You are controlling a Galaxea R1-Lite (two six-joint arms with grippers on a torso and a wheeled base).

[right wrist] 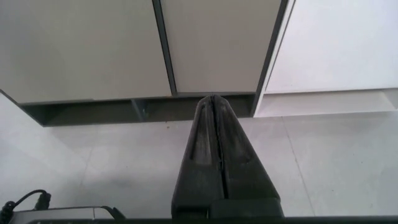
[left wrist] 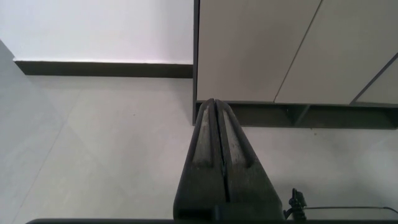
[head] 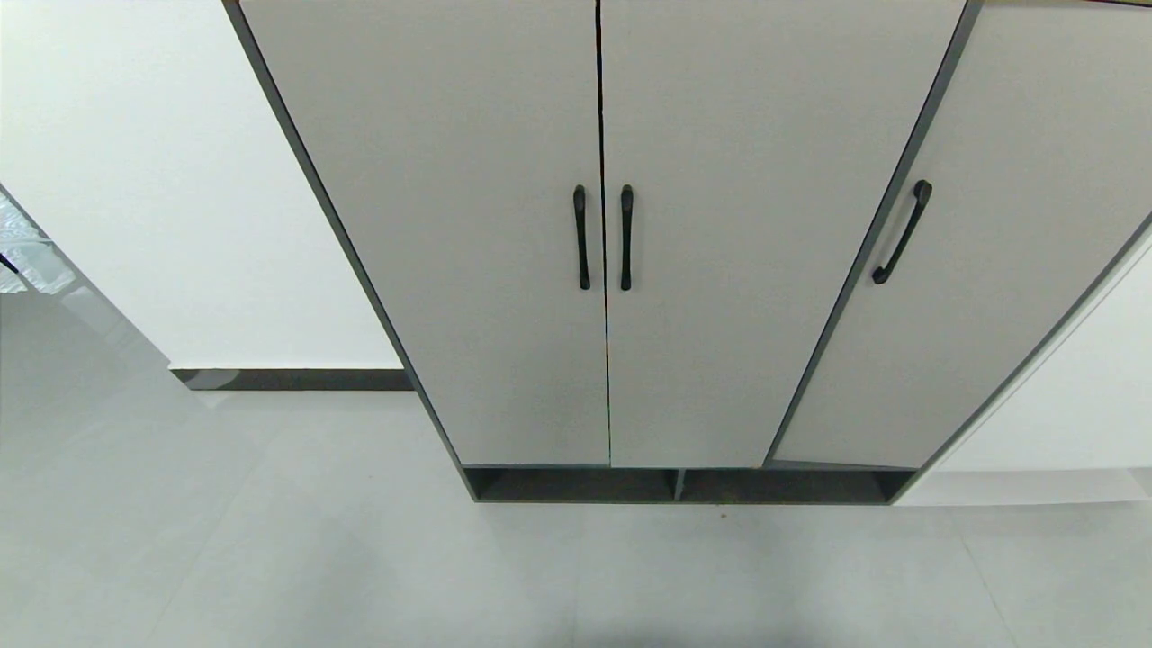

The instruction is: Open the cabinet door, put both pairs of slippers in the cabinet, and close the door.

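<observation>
Shut doors [head: 468, 225] bar my way into the cabinet [head: 576, 484]; the floor [head: 360, 567] before it gives room.

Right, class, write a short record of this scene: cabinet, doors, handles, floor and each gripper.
cabinet: tall pale grey cabinet with dark frame
doors: three, all closed
handles: black bar handles, two beside the middle seam, one on the right-hand door
floor: light grey tiled floor
left gripper: shut, facing the cabinet base
right gripper: shut, facing the cabinet base
</observation>
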